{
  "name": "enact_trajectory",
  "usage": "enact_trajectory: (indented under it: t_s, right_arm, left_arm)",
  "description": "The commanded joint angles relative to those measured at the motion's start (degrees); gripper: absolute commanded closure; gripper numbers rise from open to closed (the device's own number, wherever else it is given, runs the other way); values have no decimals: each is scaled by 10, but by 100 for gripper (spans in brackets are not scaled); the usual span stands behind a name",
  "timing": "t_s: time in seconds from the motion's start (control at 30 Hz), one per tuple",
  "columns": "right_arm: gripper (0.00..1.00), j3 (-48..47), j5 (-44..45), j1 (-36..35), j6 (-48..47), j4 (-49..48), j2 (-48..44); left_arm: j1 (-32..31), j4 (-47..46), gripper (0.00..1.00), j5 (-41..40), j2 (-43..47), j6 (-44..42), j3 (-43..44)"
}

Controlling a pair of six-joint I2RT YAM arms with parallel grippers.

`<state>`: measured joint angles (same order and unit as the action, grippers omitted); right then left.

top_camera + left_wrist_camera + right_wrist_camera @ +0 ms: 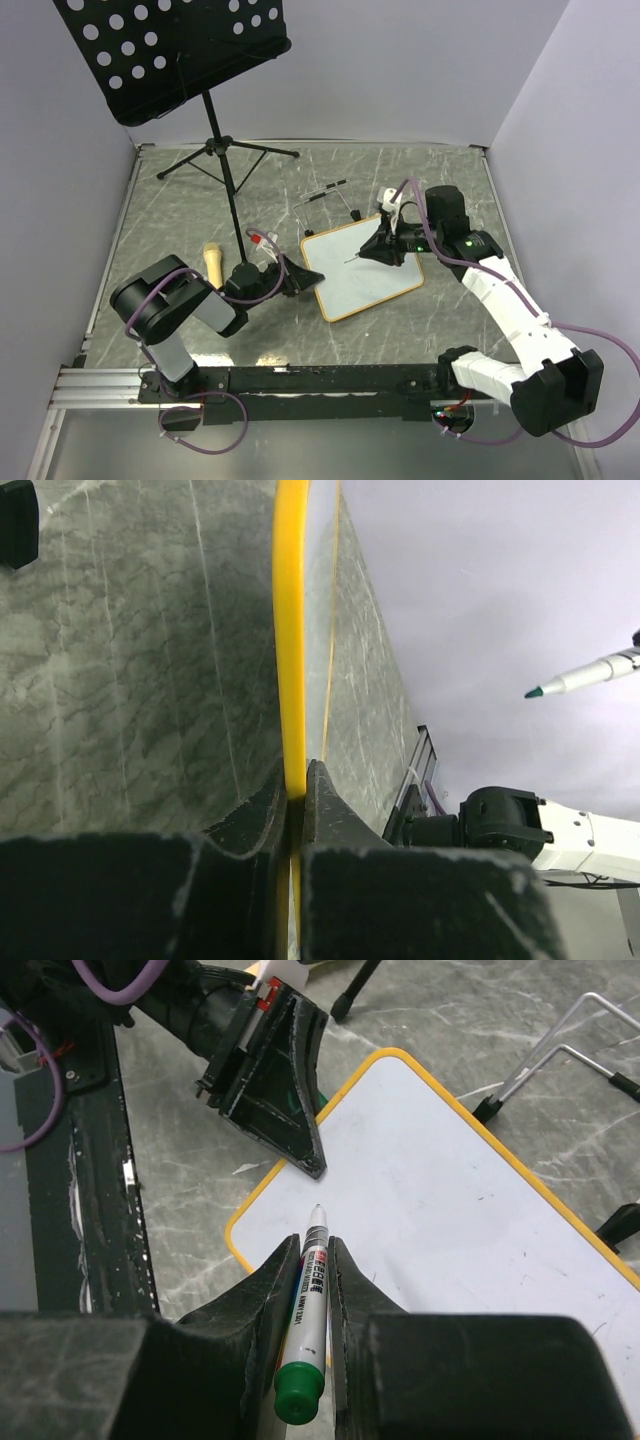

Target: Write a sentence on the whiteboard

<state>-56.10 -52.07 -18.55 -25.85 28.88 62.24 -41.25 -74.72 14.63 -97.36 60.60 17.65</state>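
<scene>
The whiteboard is held up above the table, its white face blank apart from a few tiny specks. My left gripper is shut on its left edge; in the left wrist view the yellow frame runs straight between the closed fingers of the gripper. My right gripper is shut on a white marker with a green end. The marker's tip points down at the board from above its middle. The marker shows apart from the board's face in the left wrist view.
A black perforated music stand on a tripod rises at the back left. A wire easel lies just behind the board. A yellowish stick-like object sits left of my left wrist. Grey walls close in both sides.
</scene>
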Motion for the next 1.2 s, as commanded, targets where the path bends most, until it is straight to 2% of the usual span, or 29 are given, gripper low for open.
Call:
enact_trajectory:
  t_s: [0.0, 0.17, 0.43, 0.67, 0.97, 1.17]
  right_arm:
    - [100, -4, 14, -6, 4, -36, 1]
    - [100, -4, 43, -9, 19, -52, -2]
    - [100, -11, 31, -14, 16, -44, 7]
    - [100, -27, 14, -22, 7, -21, 18]
    - [100, -38, -7, -23, 22, -21, 26]
    - [100, -17, -2, -23, 38, -42, 26]
  left_arm:
    - [-8, -319, 99, 0, 2, -36, -2]
    - [-8, -310, 99, -14, 20, -9, 1]
    - [-20, -189, 99, -38, 80, -19, 12]
    - [-23, -129, 99, -55, 125, -36, 8]
    - [-23, -150, 99, -46, 95, -30, 10]
    - [-23, -139, 99, -30, 83, -61, 10]
